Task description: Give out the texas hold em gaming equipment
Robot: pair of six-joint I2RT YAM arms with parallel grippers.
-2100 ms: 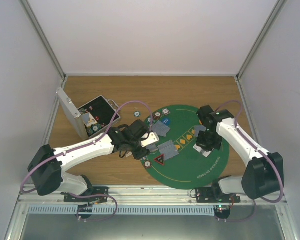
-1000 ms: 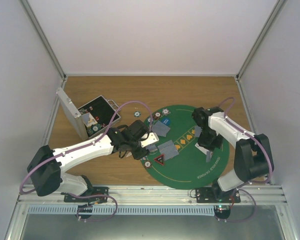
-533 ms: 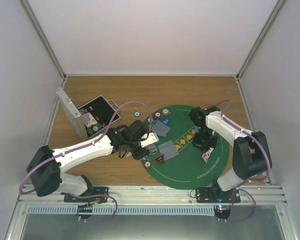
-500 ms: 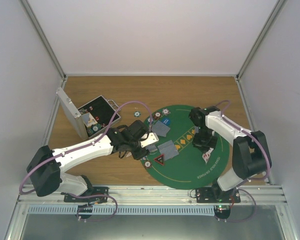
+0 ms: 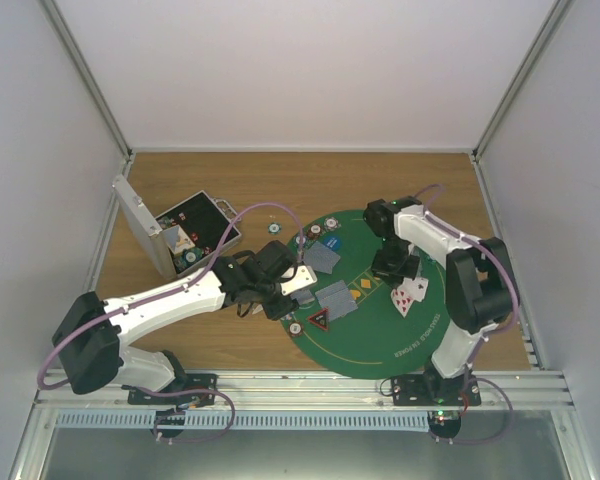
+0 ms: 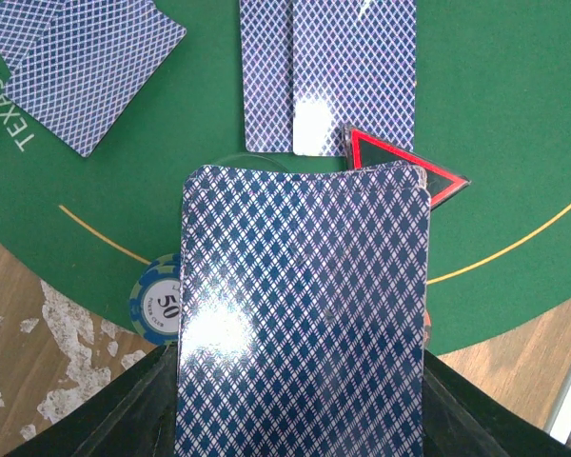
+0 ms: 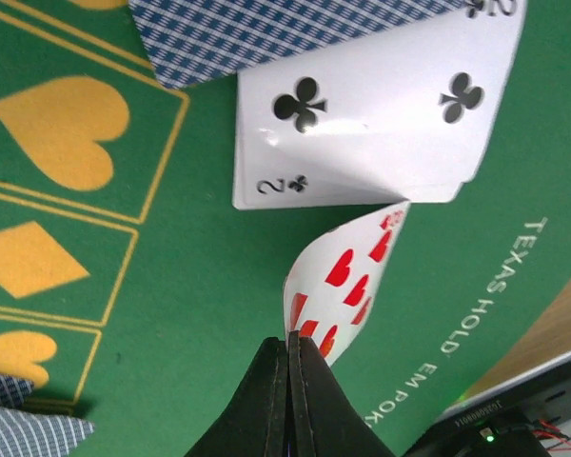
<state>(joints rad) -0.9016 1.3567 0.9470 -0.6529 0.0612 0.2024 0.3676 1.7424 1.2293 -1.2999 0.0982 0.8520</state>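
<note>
Poker chips (image 5: 188, 258) inside open silver case (image 5: 140, 215)

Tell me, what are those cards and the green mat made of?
Cards: likely plastic-coated paper, glossy; light glares off the backs, and the hearts card curls without creasing. Green mat: seemingly felt or cloth, matte, no glare.

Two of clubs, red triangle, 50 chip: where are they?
two of clubs (image 7: 362, 124), right wrist view, white middle of its face.
red triangle (image 6: 381, 155), left wrist view, dark inside near its upper corner.
50 chip (image 6: 157, 300), left wrist view, its printed centre.
</note>
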